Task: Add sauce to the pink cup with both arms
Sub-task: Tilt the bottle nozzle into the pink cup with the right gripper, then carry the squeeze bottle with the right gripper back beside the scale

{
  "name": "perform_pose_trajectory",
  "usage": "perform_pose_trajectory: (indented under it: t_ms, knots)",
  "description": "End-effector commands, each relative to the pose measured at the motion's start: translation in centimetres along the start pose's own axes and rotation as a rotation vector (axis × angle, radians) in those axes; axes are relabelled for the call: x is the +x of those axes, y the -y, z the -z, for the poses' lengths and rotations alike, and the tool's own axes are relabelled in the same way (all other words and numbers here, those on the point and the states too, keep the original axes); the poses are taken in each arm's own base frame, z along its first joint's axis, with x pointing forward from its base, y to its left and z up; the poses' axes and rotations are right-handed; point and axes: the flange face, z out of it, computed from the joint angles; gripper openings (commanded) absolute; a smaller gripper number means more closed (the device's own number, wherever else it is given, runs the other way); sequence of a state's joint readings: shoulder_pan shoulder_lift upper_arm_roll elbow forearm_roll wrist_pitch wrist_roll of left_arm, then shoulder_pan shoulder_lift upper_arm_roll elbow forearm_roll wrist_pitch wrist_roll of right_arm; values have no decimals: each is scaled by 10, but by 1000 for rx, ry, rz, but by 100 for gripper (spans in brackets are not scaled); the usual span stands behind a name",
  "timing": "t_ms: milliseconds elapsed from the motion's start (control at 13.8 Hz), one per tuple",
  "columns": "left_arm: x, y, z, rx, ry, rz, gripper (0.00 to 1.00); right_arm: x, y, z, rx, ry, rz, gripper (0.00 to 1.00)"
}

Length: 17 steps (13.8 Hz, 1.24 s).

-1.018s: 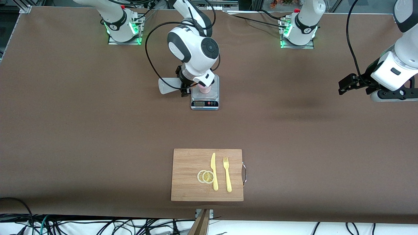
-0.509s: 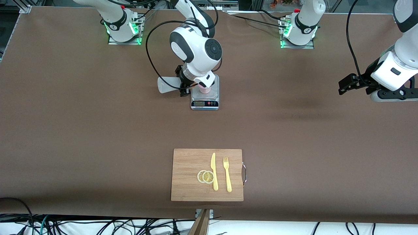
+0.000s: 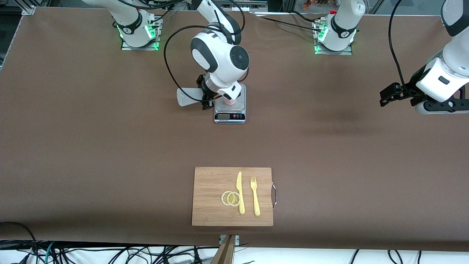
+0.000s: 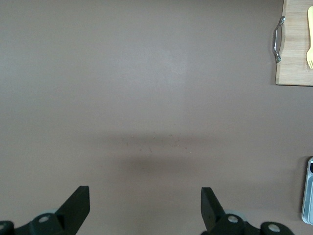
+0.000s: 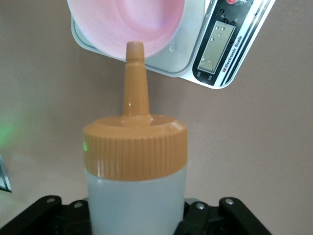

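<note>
Two white arms, black joints; black looping cables (image 3: 166,55); green-lit bases (image 3: 139,35); black grippers, silver screws (image 4: 45,220).

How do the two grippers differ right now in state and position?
The right gripper is shut on the squeeze bottle, tipped with its nozzle at the pink cup on the scale; the left gripper is open and holds nothing. The right works mid-table; the left waits over bare table at its own end.

pink cup (image 3: 229,102) mostly hidden under right arm, scale (image 4: 308,192) partly covered
</note>
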<state>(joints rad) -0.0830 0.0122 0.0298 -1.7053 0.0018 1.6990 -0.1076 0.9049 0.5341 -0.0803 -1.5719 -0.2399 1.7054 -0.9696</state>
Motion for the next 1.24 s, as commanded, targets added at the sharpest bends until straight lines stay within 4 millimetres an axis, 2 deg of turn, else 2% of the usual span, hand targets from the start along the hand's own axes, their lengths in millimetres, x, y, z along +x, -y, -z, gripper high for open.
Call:
perform_pose_trajectory:
  t_ms: [0,145,581,1018,1163]
  knots:
    - [4,0,5,18,-1,3,100,-7,-9,4,1,-24,30,0]
    - [4,0,5,18,-1,3,100,-7,-9,6,8,-70,59,0]
    - [4,0,5,18,-1,3,100,-23,-24,1,-1,-138,104,0]
    - [4,0,5,18,-1,3,100,-61,-47,-7,4,-275,158,0]
    - [4,0,6,18,-2,3,100,-80,-57,-13,7,-326,177,0]
